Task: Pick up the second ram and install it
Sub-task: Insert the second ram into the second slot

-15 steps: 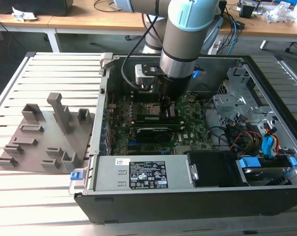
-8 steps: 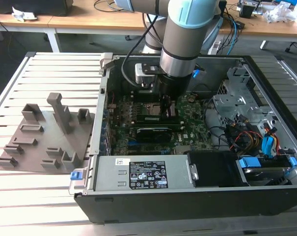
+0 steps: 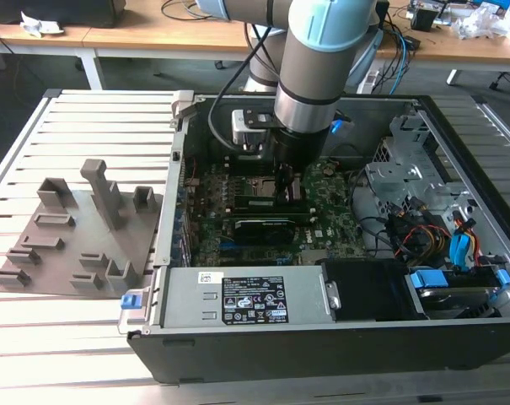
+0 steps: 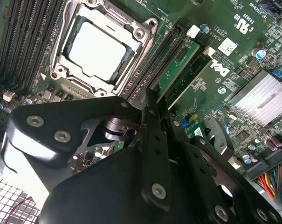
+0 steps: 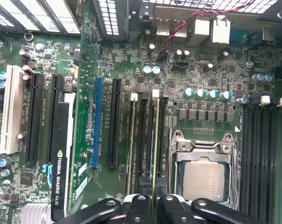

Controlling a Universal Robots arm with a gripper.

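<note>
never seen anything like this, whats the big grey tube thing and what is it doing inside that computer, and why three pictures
The grey tube is a robot arm reaching down into an open computer case that lies on a slatted table. The exterior view is taken from a camera off the arm. Both wrist views come from cameras riding near the arm's wrist, looking down along its claw at the green motherboard.

In both wrist views the claw is shut on a thin memory stick, the ram, standing on edge in a slot beside the square processor socket. Another stick sits in a neighbouring slot. A black graphics card stands further along. On the table at the exterior view's left lies a grey holder tray.
</note>
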